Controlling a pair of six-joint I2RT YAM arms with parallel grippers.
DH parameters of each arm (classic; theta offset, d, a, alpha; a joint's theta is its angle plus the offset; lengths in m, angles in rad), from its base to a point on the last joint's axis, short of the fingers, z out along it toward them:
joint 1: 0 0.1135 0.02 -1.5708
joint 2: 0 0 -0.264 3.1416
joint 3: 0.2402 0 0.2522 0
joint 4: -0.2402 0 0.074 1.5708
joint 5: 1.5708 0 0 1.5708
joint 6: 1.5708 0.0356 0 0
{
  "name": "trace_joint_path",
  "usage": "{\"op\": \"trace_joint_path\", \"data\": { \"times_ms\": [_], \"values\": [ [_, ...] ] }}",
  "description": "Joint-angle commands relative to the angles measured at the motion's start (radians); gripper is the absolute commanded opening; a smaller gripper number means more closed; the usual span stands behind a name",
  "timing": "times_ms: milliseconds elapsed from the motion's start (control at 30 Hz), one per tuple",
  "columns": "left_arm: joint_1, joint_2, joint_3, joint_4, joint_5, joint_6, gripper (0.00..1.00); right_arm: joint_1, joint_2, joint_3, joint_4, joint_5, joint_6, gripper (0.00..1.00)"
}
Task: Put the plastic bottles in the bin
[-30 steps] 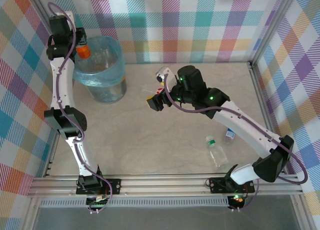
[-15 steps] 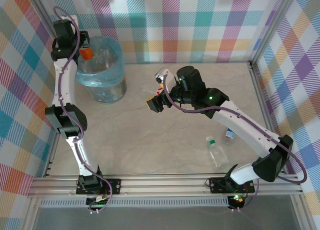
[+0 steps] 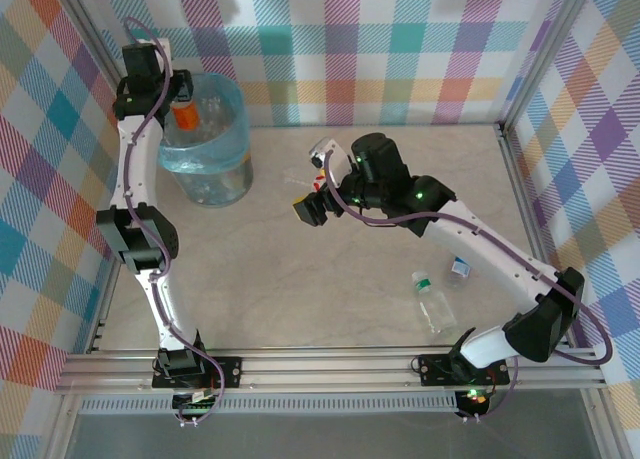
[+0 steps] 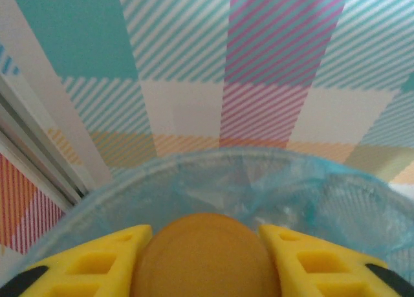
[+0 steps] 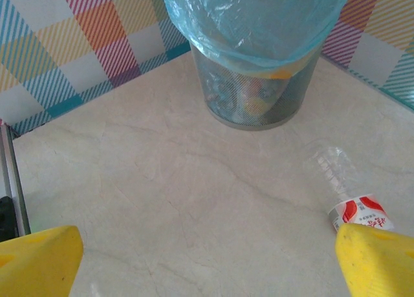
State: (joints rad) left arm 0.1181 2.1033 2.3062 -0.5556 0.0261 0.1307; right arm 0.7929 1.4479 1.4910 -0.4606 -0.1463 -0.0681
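No legible print on the red-and-white label of the bottle (image 5: 346, 192)

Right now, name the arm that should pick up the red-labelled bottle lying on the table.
Right. The right gripper is open, high over the table with the red-labelled bottle beside one fingertip. The left gripper is up at the bin with an orange bottle between its fingers.

- The left arm (image 3: 137, 169) and right arm (image 3: 490, 251) had white links and black joints.
- A purple cable (image 3: 375, 221) trailed along each.
- Green lights (image 3: 421, 191) glowed on the right arm.
- The fingers (image 4: 97, 264) were yellow.
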Motion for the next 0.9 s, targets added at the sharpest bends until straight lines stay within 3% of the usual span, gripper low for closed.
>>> {"op": "trace_joint_path", "data": {
  "times_ms": [0,67,200,467,600,867],
  "values": [
    [-0.001,-0.006,0.014,-0.053,0.002,-0.023,0.6,0.002,0.017,0.003,-0.019,-0.025,-0.007,1.0],
    [0.0,-0.02,0.035,-0.054,0.001,-0.033,0.66,0.001,0.021,0.008,-0.018,-0.03,-0.002,1.0],
    [0.0,-0.027,0.106,-0.091,0.004,-0.046,0.68,0.001,0.029,0.011,-0.016,-0.042,0.009,1.0],
    [-0.016,-0.023,0.117,-0.15,0.019,-0.054,0.59,0.001,0.045,0.017,-0.023,-0.044,0.023,0.99],
    [-0.031,-0.031,0.137,-0.178,0.019,-0.073,0.59,0.0,0.086,0.082,-0.107,0.013,0.026,1.0],
    [-0.149,-0.197,0.091,-0.195,0.018,-0.046,0.61,-0.106,0.184,0.18,-0.275,0.032,-0.058,1.0]
  ]
}}
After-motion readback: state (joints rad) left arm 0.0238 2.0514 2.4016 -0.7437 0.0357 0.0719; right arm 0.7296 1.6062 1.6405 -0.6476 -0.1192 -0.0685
